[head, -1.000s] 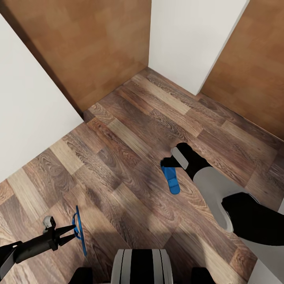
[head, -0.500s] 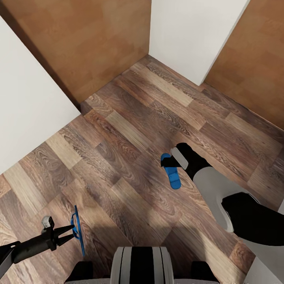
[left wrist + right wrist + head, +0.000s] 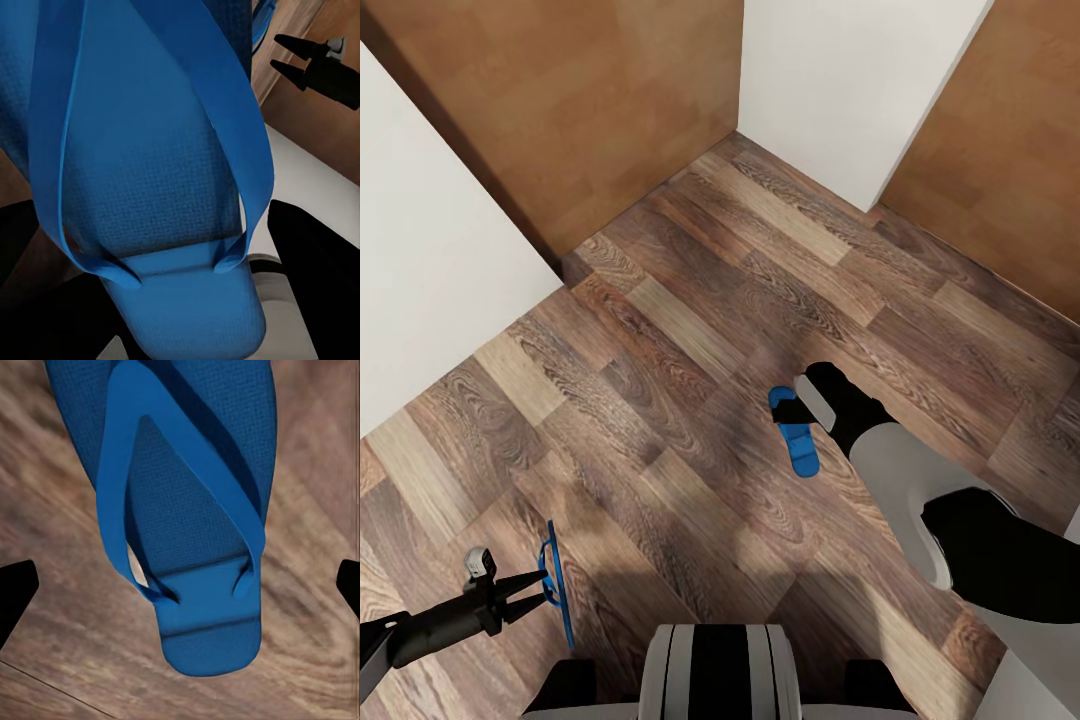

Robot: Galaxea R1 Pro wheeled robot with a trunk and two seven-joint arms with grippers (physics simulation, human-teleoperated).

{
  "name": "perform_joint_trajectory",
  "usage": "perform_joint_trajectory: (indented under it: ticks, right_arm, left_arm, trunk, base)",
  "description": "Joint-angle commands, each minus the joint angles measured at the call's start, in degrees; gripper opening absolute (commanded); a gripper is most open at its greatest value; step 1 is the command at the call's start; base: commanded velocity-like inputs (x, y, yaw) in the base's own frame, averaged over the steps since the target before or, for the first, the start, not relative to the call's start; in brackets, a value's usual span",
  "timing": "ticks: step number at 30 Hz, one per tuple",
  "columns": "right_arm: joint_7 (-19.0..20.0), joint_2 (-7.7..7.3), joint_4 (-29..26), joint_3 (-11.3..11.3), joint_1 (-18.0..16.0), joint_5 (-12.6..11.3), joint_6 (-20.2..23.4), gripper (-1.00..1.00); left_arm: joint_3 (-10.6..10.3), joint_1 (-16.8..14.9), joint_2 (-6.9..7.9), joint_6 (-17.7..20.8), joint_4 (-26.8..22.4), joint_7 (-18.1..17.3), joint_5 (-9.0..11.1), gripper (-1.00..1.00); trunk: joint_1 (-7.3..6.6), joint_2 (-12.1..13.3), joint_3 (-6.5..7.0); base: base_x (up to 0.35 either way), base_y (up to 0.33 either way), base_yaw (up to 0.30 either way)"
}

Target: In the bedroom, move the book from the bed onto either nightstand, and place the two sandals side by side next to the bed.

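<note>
Nearest, at the head view's lower left, the left gripper [image 3: 536, 590] pinches one blue sandal [image 3: 559, 585] between its thin black fingers, the sandal hanging edge-on above the floor [image 3: 690, 330]; from the left wrist its sole and straps [image 3: 150, 172] show close up. Further out, the right gripper [image 3: 792, 410] holds the second sandal [image 3: 797, 445] by one end, its strap side facing up, just over the planks. From the right wrist, that sandal [image 3: 187, 510] lies between the finger tips, which sit wide at either edge. Beyond stand white walls [image 3: 840, 80] and brown wooden doors [image 3: 570, 100].
</note>
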Motion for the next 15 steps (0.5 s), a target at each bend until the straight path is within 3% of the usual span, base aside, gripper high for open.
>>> perform_joint_trajectory:
  ticks: [1, 15]
  right_arm:
    - [-0.4, -0.04, -0.1, 0.4, 0.0, -0.1, 0.2, 1.00]
    - [-0.4, -0.04, -0.1, 0.4, 0.0, 0.9, 0.1, 1.00]
  left_arm:
    - [0.0, 0.0, 0.02, 0.6, 0.0, -0.2, 0.0, -1.00]
    - [0.0, 0.0, 0.04, 0.6, 0.0, -0.2, -0.1, -1.00]
  trunk:
    - [-0.01, 0.0, -0.03]
    - [-0.01, 0.0, -0.03]
  base:
    - [0.000, 0.000, 0.000]
    - [0.000, 0.000, 0.000]
